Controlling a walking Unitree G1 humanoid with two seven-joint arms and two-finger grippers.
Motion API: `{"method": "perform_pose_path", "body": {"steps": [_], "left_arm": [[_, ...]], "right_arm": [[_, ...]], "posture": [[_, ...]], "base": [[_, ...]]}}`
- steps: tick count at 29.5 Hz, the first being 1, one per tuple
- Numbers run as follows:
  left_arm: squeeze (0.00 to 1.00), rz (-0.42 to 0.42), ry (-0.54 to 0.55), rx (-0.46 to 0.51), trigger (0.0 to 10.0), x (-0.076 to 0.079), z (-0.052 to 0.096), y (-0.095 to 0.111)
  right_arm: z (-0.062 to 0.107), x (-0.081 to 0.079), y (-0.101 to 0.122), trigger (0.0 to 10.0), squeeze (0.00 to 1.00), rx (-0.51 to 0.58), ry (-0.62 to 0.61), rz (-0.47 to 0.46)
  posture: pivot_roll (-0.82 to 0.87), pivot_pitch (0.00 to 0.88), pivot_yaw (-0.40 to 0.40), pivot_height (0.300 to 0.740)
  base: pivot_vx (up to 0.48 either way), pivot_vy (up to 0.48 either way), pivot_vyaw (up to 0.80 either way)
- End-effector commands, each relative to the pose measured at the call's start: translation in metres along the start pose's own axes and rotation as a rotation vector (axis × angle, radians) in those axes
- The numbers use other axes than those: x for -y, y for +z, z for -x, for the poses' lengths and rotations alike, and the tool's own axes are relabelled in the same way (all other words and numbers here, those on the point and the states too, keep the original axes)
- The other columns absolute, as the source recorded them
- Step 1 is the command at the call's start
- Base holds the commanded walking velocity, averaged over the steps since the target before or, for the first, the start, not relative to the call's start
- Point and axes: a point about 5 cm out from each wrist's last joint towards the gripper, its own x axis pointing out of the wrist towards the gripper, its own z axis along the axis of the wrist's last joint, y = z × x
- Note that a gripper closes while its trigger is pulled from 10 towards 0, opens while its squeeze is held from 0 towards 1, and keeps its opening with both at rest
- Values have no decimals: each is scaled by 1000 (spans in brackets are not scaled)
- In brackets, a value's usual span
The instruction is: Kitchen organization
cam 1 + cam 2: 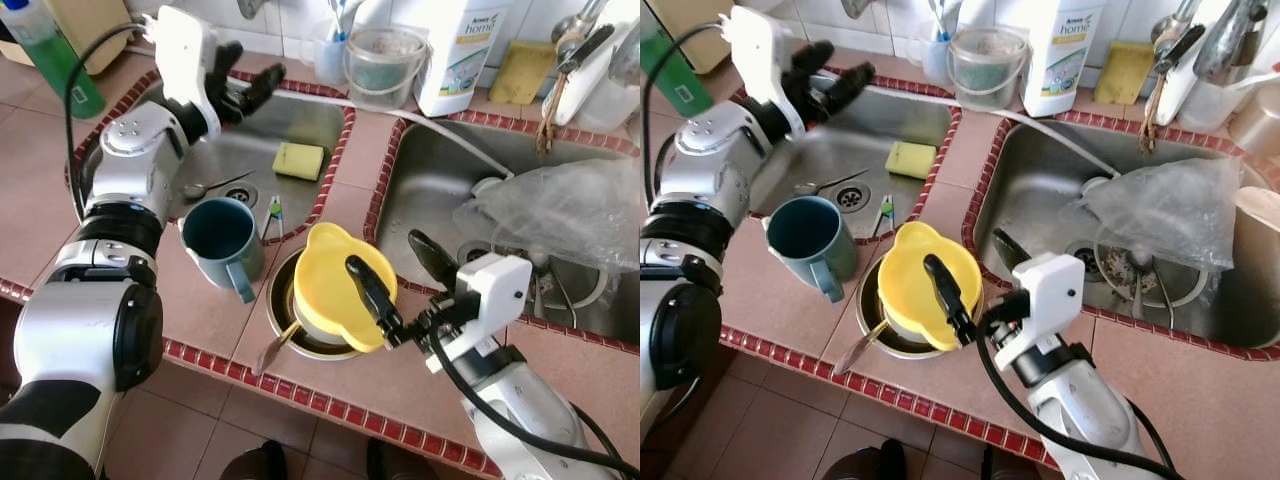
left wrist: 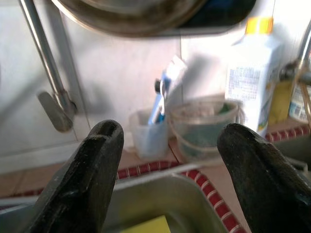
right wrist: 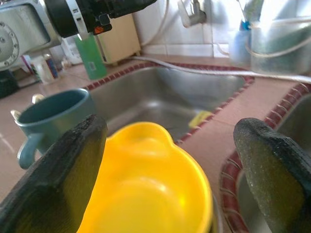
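While your right gripper [image 1: 405,275] hangs wide open over the yellow jug [image 1: 338,288], one finger lies across the jug's rim and the other reaches toward the right sink [image 1: 430,190]; nothing is held. That jug sits in a metal pot [image 1: 872,305] on the tiled counter [image 1: 330,385] between the two basins, its spout pointing away from you toward the back wall. A spoon [image 1: 272,350] leans out of the pot toward you. Just to its left stands the teal mug [image 1: 222,240], handle toward you. Your left gripper [image 1: 250,90] hovers open and empty above the left sink [image 1: 290,125], where a yellow sponge [image 1: 299,160] and a spoon lie. Crumpled plastic [image 1: 1160,210] covers dishes in the right sink.
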Motion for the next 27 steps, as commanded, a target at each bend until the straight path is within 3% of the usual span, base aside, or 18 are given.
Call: {"method": "perform_pose_path", "body": {"steps": [1,8,21,27], "left_arm": [[0,16,23,3,10000,-1,7,-4],[0,7,65,12,10000,8,18,-7],[0,22,221,5,10000,19,56,-8],[0,42,284,-17,10000,34,75,-17]], "right_arm": [[-4,-2,-2,10000,0,9,14,-2],[-17,3,-9,10000,0,27,24,17],[-38,20,-16,10000,0,57,13,68],[-47,32,-22,10000,0,33,-52,77]], "posture": [[-78,145,51,740],[-45,112,36,740],[1,61,-6,740],[12,41,-25,740]], "base": [[0,0,0],[0,0,0],[0,0,0],[0,0,0]]}}
